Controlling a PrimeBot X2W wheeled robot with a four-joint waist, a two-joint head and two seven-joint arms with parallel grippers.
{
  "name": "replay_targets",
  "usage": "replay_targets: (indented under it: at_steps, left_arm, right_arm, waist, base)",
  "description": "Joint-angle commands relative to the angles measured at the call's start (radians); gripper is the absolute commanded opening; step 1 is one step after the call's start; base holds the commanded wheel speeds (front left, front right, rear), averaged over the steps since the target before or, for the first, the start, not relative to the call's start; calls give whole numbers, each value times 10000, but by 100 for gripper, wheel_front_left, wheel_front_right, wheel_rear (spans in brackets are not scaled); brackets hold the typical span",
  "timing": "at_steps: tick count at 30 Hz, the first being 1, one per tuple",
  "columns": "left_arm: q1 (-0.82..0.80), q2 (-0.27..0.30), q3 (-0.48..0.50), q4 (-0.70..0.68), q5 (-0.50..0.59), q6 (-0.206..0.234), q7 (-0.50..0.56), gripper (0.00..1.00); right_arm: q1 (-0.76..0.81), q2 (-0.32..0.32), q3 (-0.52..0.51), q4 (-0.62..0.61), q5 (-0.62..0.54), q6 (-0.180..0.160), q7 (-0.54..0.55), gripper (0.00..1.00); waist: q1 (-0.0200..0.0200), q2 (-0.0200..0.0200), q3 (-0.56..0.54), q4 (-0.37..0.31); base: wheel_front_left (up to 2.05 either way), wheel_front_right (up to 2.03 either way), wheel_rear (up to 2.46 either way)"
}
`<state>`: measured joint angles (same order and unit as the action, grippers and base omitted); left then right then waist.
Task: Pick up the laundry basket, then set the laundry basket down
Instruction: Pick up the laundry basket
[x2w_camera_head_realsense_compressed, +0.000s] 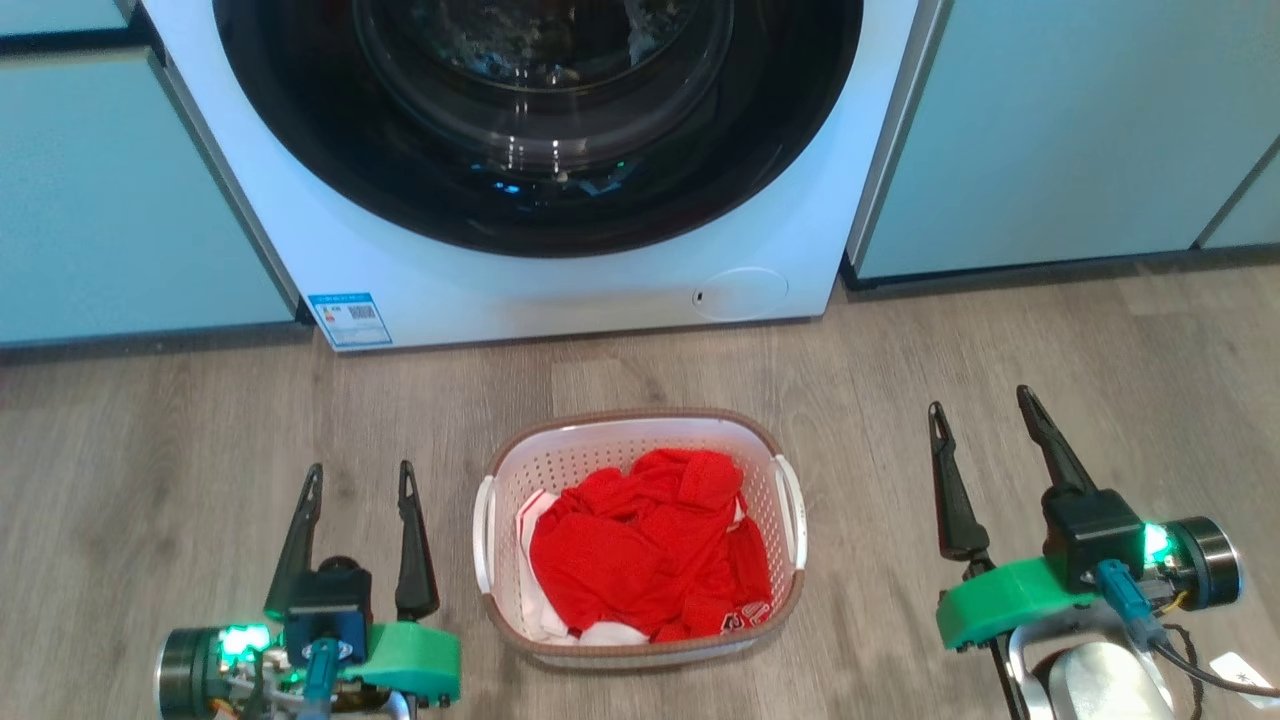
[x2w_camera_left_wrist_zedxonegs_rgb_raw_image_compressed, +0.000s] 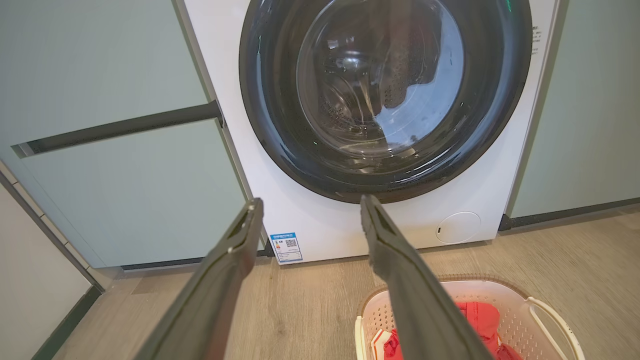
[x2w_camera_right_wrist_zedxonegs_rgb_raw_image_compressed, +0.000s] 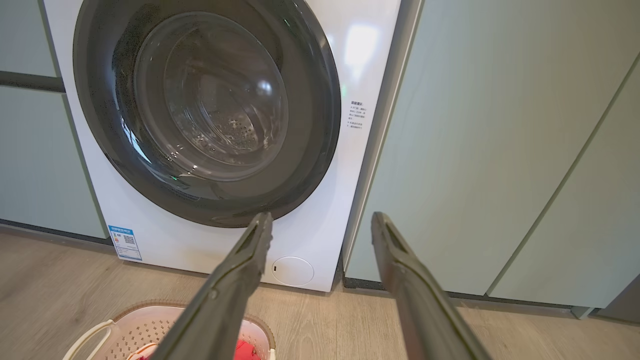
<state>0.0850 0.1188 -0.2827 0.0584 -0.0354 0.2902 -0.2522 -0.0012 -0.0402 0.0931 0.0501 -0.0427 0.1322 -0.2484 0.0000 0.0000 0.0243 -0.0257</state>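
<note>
The laundry basket (x2w_camera_head_realsense_compressed: 640, 440), white and perforated with a brown rim band, stands on the wooden floor in front of the washing machine, with red cloth inside and a white handle on each side. My left gripper (x2w_camera_head_realsense_compressed: 361, 479) is open to the basket's left, apart from it. To the basket's right my right gripper (x2w_camera_head_realsense_compressed: 983, 400) is open too, and further away. In the left wrist view the left gripper (x2w_camera_left_wrist_zedxonegs_rgb_raw_image_compressed: 310, 202) points at the machine, with the basket (x2w_camera_left_wrist_zedxonegs_rgb_raw_image_compressed: 505, 287) at the lower right. The right gripper (x2w_camera_right_wrist_zedxonegs_rgb_raw_image_compressed: 322, 217) has the basket (x2w_camera_right_wrist_zedxonegs_rgb_raw_image_compressed: 120, 320) at its lower left.
A white front-loading washing machine (x2w_camera_head_realsense_compressed: 560, 290) with a dark round door stands straight ahead, its door shut. Pale green cabinets (x2w_camera_head_realsense_compressed: 1060, 140) flank it on both sides. Wooden floor (x2w_camera_head_realsense_compressed: 180, 440) lies around the basket.
</note>
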Motion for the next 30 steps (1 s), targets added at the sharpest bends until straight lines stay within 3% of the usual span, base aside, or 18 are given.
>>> replay_targets:
  at_steps: [1, 9, 16, 22, 30]
  left_arm:
    - [-382, -61, 355, -223, 91, -8, -95, 100]
    - [-897, -193, 307, 31, 22, -217, -95, 100]
    - [-2234, -396, 345, 577, -145, -555, -95, 100]
    - [-3766, -528, 189, 1756, -135, -958, -95, 100]
    - [-5365, -658, 144, 3349, -404, -1096, -95, 100]
  right_arm:
    - [-364, -100, 162, -233, 49, -15, -134, 100]
    - [-852, -100, 38, -31, 195, -15, -134, 100]
    - [-2051, -100, -170, 573, 440, -15, -134, 100]
    - [-3277, -100, -477, 1301, 559, -15, -134, 100]
    - [-4640, -100, -554, 2470, 475, -15, -134, 100]
  waist:
    - [0, 0, 194, 9]
    - [0, 0, 1146, 58]
    - [0, 0, 3036, 142]
    - [0, 0, 4791, 345]
    - [0, 0, 6636, 668]
  base:
    - [0, 0, 0]
    - [0, 0, 0]
    - [0, 0, 0]
    - [0, 0, 0]
    - [0, 0, 0]
